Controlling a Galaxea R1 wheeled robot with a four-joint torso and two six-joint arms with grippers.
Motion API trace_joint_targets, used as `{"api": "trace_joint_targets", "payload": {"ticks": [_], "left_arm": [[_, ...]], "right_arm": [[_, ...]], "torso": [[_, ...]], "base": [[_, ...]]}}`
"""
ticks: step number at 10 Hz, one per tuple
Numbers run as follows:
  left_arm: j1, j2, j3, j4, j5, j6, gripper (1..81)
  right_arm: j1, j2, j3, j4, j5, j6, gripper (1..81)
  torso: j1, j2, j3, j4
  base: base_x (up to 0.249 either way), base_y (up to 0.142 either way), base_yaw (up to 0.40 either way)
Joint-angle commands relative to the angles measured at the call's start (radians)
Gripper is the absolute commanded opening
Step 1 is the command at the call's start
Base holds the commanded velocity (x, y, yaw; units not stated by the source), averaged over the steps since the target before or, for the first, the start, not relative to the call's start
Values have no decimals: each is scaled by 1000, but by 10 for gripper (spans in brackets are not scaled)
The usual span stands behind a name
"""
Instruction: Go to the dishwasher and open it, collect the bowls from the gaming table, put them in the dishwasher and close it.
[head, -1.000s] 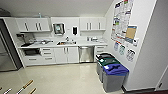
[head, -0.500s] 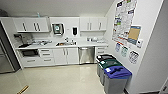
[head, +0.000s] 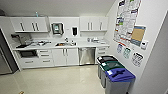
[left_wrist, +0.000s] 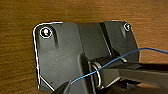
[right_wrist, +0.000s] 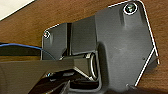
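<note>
The dishwasher (head: 86, 55) has a brushed steel front and stands shut under the white counter (head: 82, 45), to the right of the sink (head: 63, 44), across the kitchenette from me. The gaming table and the bowls are out of view. In both wrist views the robot's dark plate hangs over a brown wood-grain surface (left_wrist: 20, 37), (right_wrist: 50, 15), and a thin blue cable (left_wrist: 112, 62) crosses the plate in the left wrist view.
Three bins stand along the right wall: a blue-lidded one (head: 119, 74) nearest, then green (head: 112, 65), then black (head: 106, 59). A steel fridge (head: 5, 58) is at the far left. Pale glossy floor (head: 57, 80) stretches to the white cabinets. Posters (head: 126, 20) cover the right wall.
The whole head view has shifted a little: the camera has come slightly closer to the kitchenette, and the bins sit lower and larger. Nothing in the room has moved.
</note>
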Motion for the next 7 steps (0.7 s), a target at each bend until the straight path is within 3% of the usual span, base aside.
{"api": "trace_joint_targets", "payload": {"ticks": [1,7], "left_arm": [[-48,-19,6,-1,53,7,811],[-48,-19,6,-1,53,7,811]], "right_arm": [[44,-8,17,-1,-55,-5,811],[43,-8,17,-1,-55,-5,811]], "torso": [[0,0,0,0],[0,0,0,0]], "base": [[147,0,0],[145,0,0]]}}
